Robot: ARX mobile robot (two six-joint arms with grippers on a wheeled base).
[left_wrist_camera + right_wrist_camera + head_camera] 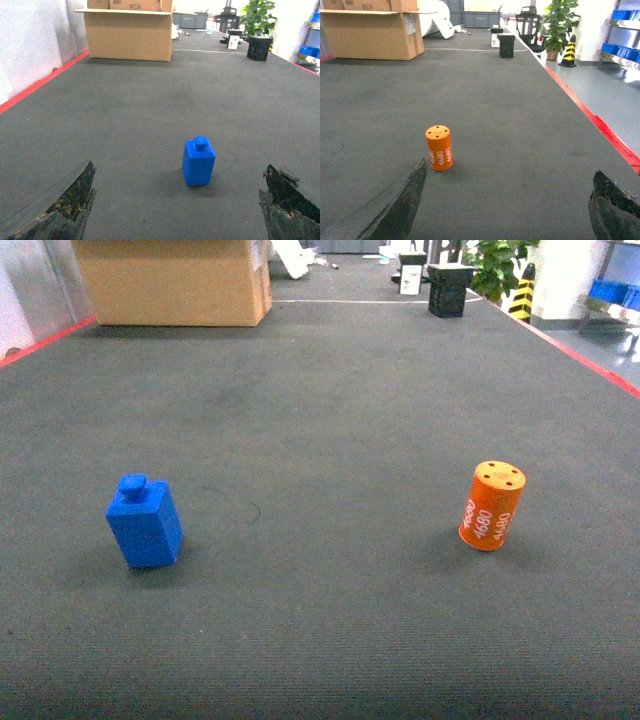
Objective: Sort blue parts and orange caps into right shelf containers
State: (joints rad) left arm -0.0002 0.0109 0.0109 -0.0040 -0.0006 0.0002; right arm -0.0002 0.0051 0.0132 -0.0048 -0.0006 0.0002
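A dark grey matted surface carries a blocky bright blue plastic part and a small orange plastic cylinder cap, well apart, likely one per arm. Each end effector, left and right, sits spread wide, empty, facing its piece.

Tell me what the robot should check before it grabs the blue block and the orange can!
1. Blue part standing upright, alone on the mat: ok.
2. Orange cap upright, holes on top, nothing touching it: ok.
3. Left tool open, fingers wide apart with the blue part ahead between them: ok.
4. Right tool open: ok. But the orange cap sits near its left finger, not centred: not ok, shift first.
5. Dark mat around both pieces free of clutter: ok.
6. Shelf crates ready to receive parts: cannot tell, only blue bins far off at the right edge.
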